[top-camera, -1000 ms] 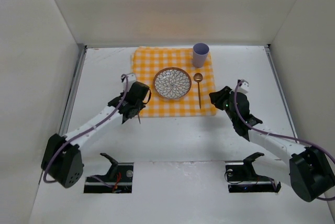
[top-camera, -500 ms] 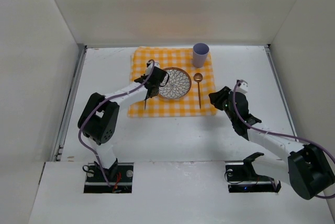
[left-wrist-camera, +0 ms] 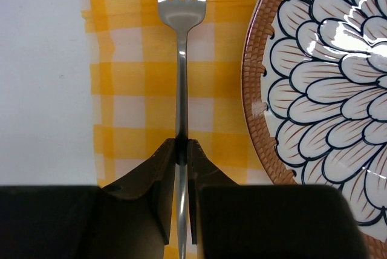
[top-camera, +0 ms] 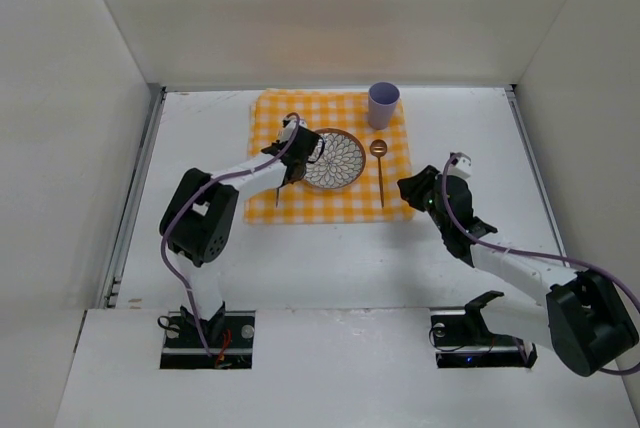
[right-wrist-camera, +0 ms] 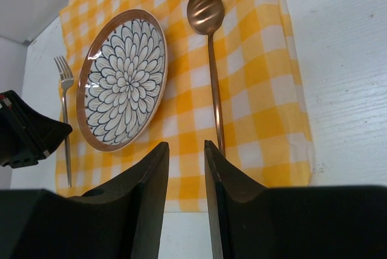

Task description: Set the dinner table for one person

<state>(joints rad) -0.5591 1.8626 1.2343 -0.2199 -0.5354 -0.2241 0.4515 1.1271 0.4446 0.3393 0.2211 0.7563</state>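
The white worktop (top-camera: 330, 268) carries a yellow checked cloth (top-camera: 340, 206) at its far middle, with a flower-pattern plate (top-camera: 340, 160), a copper spoon (top-camera: 380, 176) to the right of it and a lilac cup (top-camera: 383, 105) behind the spoon. The left jaws are closed on the handle of a steel fork (left-wrist-camera: 181, 59), just left of the plate. The right jaws stand slightly apart, empty, near the cloth's right edge.

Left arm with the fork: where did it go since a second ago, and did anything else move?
The left gripper, shut on the fork the whole time, swung from the near left corner of the checked cloth farther in and to the right; the fork now lines up along the plate's left side. The right gripper stayed open beside the cloth, and the plate, spoon and cup did not move.
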